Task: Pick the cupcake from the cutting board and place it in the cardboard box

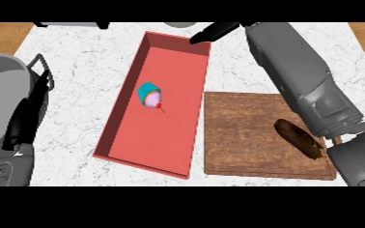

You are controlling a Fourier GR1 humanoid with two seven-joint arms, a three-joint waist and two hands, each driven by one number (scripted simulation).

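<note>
Cupcake (149,95) lies tipped inside the red cardboard box (118,130), just left of the cutting board (249,135), so placement looks done. Right hand (212,33) open, fingers straight beyond box's far end. Left hand (32,96) rests left of box, fingers relaxed, holding nothing.

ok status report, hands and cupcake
Right hand open over box's far end. Left hand resting at left edge. Cupcake on its side inside red box. Nothing blocking.
</note>
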